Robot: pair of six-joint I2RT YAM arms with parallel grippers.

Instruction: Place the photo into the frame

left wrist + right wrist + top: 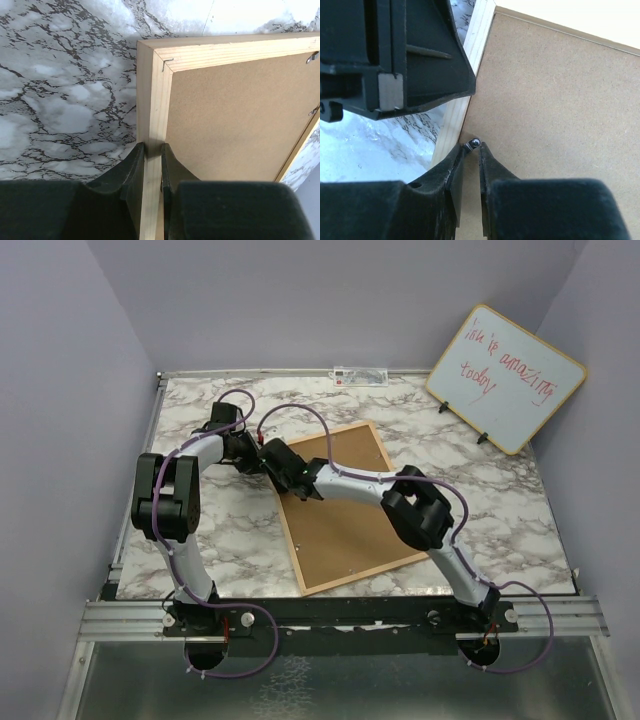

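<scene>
The left fingers (131,172) pinch the left wooden rail of the frame (155,90), 1 finger on each side. The right fingers (492,172) stand nearly together around a small metal tab (474,144) at the edge of the backing board (545,100); whether they grip it I cannot tell. The frame lies back-up mid-worktop (240,540), 1 corner toward the near edge. The photo is not visible. The frame is probably light and stiff, its pane fragile: hold the rail, not the thin board.
</scene>
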